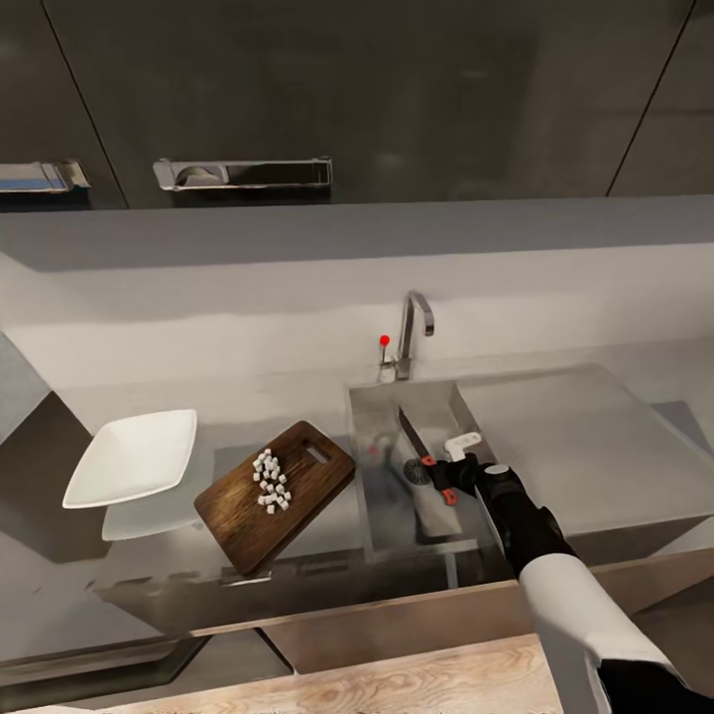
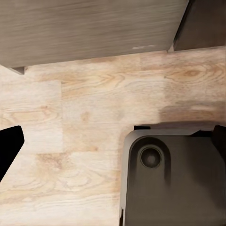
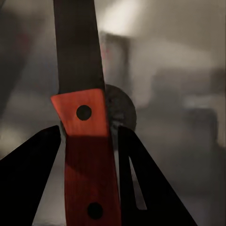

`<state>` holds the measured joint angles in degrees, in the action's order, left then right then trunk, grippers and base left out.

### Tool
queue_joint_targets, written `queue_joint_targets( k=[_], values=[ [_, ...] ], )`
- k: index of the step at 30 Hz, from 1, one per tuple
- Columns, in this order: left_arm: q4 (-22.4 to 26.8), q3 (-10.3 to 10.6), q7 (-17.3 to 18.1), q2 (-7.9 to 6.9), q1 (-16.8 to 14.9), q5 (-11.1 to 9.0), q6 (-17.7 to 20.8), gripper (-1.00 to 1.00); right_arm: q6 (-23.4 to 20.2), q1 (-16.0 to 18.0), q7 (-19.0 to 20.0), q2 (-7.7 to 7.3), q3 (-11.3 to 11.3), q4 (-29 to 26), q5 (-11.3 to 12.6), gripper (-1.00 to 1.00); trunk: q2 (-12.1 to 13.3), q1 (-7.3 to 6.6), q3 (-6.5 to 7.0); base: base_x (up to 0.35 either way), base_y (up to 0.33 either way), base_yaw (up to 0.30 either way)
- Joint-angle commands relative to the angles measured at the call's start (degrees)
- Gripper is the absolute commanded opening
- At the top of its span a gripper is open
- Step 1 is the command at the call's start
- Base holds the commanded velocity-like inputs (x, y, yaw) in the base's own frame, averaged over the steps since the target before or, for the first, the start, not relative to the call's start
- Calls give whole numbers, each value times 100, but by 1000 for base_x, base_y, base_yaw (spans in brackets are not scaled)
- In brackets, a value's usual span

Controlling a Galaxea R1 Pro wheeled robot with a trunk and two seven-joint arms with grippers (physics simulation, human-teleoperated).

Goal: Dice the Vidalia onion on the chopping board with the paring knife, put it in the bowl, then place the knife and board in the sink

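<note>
Head view: long grey desk (image 1: 595,436) below dark cabinets (image 1: 397,89). Set into it, one rectangular steel sink (image 1: 397,466) with round drain and flat drainboard; behind it, one angular chrome tap (image 1: 415,332) with red-tipped lever.

Left of the sink, one dark brown chopping board (image 1: 275,493), lying at an angle, grain visible, corners rounded. On top, a loose cluster of small white diced onion (image 1: 271,481) cubes, too many and too small to count.

Further left, one shallow white bowl (image 1: 132,457), squarish, flared, holding nothing.

Right pincer (image 1: 444,476) over the basin, clamped on the paring knife (image 1: 412,432): dark pointed blade aimed toward the tap, above the sink floor near the drain. Right wrist view: red handle (image 3: 87,155) with two dark rivets, gripped between the two black fingers (image 3: 28,179).

Left wrist view: light wood-plank floor (image 2: 84,122), part of the robot's dark base (image 2: 174,179). Left pincer: could not tell.
</note>
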<state>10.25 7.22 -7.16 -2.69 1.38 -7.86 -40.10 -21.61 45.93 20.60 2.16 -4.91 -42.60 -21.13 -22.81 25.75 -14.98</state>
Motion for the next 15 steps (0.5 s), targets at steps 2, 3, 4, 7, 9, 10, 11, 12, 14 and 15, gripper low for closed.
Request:
queue_joint_targets(
  k=[2,3,4,7,9,10,11,12,14,15],
  values=[
    [13,51,-23,-4,3,-49,-6,100,-18,4,34,21,-33,41,-58,-100,-11,3,-26,2,0,0],
    [13,51,-23,-4,3,-49,-6,100,-18,4,9,24,-31,56,-58,-100,-11,3,-34,0,0,0],
    [13,51,-23,-4,3,-49,-7,100,-18,3,-35,27,-29,91,-58,-100,-11,3,-43,0,0,0],
    [13,51,-22,-4,3,-49,-7,100,-18,4,-104,31,-28,190,-58,-100,-11,3,-71,0,0,0],
    [13,51,-22,-4,3,-49,-7,100,-18,4,-117,36,-28,213,-58,-100,-11,3,-89,0,0,0],
    [13,51,-22,-4,3,-49,-7,100,-18,2,-121,37,-28,221,-58,-100,-11,3,-98,0,0,0],
    [13,51,-23,-4,3,-49,-7,100,-18,3,-123,38,-28,227,-58,-100,-11,3,-107,32,46,0],
    [13,51,-21,-4,3,-49,-7,100,-18,2,-125,38,-28,230,-58,-100,-11,3,-117,55,89,0],
    [13,51,-22,-4,3,-49,-7,100,-17,3,-125,39,-25,233,-56,-100,-11,3,-135,74,127,0],
    [13,51,-22,-4,3,-49,-7,100,-18,4,-126,39,-22,233,-56,-100,-11,3,-144,52,102,0]
  ],
)
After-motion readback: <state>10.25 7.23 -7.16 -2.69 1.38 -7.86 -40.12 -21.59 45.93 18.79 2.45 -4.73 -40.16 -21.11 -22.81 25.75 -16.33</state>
